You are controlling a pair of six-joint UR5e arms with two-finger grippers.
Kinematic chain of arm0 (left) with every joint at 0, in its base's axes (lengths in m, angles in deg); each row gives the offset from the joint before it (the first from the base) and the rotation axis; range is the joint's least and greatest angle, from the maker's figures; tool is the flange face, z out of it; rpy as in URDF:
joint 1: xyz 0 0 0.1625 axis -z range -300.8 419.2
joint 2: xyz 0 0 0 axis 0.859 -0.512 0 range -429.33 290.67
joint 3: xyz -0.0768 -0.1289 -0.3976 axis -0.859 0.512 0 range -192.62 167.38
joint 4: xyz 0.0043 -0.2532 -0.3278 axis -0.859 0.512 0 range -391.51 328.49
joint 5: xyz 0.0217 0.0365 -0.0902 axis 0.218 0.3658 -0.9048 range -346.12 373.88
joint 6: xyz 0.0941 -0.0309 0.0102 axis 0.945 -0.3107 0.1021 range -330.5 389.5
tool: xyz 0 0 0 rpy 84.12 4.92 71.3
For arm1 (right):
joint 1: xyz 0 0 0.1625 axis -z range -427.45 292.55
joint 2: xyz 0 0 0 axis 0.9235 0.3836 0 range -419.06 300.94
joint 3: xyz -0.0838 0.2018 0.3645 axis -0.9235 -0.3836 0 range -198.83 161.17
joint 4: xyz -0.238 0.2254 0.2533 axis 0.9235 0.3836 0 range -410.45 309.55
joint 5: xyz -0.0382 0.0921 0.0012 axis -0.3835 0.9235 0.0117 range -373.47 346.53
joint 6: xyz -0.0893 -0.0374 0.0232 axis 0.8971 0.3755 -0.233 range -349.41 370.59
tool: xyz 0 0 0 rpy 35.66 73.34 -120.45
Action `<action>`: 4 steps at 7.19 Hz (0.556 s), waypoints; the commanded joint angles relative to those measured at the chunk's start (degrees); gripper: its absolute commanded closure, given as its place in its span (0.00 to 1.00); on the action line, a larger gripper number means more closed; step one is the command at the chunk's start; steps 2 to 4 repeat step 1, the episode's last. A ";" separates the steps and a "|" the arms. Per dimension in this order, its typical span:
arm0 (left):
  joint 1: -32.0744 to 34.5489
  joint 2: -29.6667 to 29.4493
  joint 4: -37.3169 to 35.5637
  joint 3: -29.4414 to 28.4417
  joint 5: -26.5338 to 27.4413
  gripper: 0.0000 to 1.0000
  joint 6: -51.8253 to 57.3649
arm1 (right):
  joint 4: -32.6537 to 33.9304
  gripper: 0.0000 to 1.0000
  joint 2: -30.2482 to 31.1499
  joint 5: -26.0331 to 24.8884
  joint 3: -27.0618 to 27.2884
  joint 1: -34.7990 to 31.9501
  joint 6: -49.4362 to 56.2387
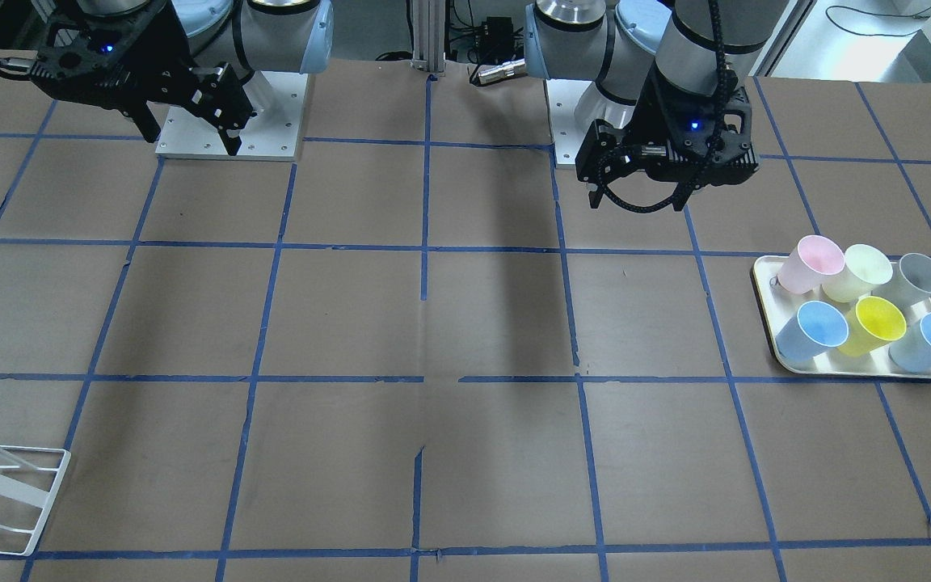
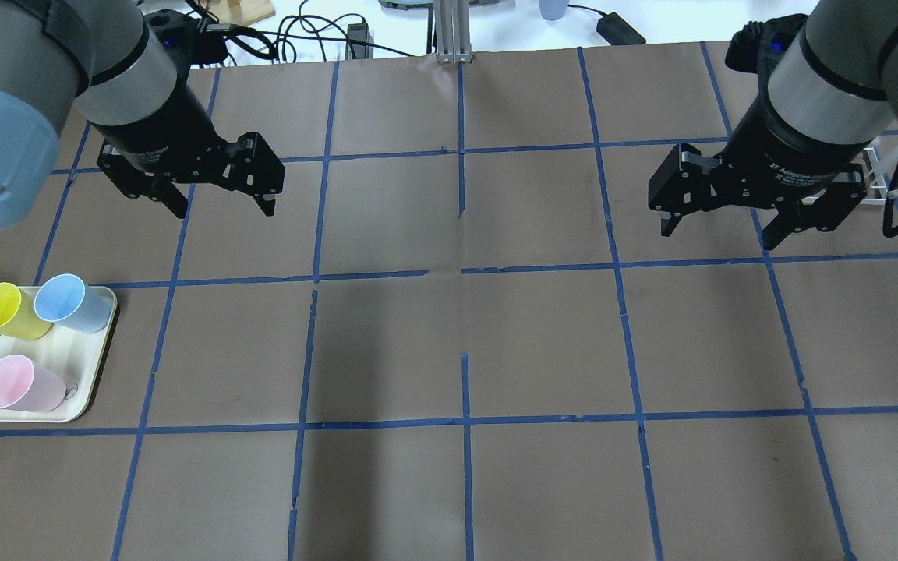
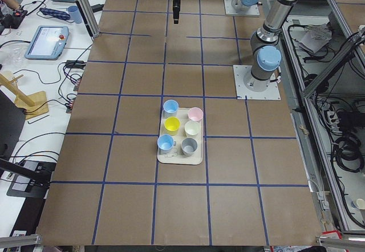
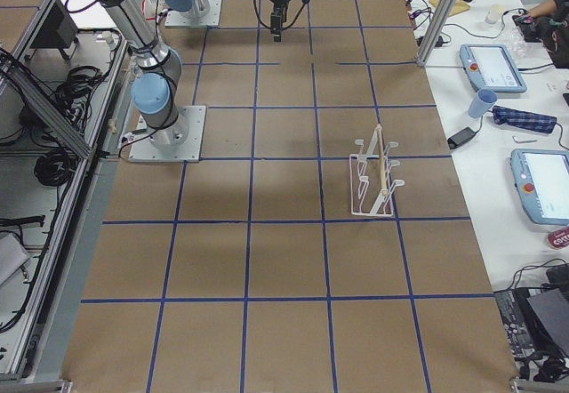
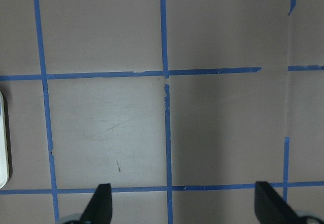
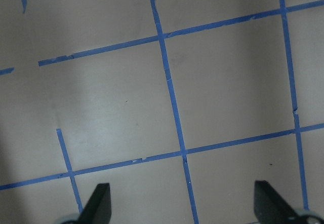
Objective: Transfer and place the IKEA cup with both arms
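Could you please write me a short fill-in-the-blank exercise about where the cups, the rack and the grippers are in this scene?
1. The yellow IKEA cup stands in its row on the tray between two ____ cups.
2. The tray holds ____ cups in all.
3. The left gripper and the right gripper are both ____ and empty.
4. The white rack lies on the robot's ____ side.

Missing words: blue; six; open; right.

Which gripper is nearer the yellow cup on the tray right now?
Left. The left gripper hangs just beyond the tray holding the yellow cup; the right gripper is far across the table.
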 commanded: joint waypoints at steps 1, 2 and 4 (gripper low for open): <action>-0.09 0.00 0.00 -0.09 -0.07 0.00 0.01 | 0.05 0.00 -0.06 0.01 0.11 0.05 0.00; -0.09 0.00 0.00 -0.09 -0.07 0.00 0.01 | 0.05 0.00 -0.06 0.01 0.11 0.05 0.00; -0.09 0.00 0.00 -0.09 -0.07 0.00 0.01 | 0.05 0.00 -0.06 0.01 0.11 0.05 0.00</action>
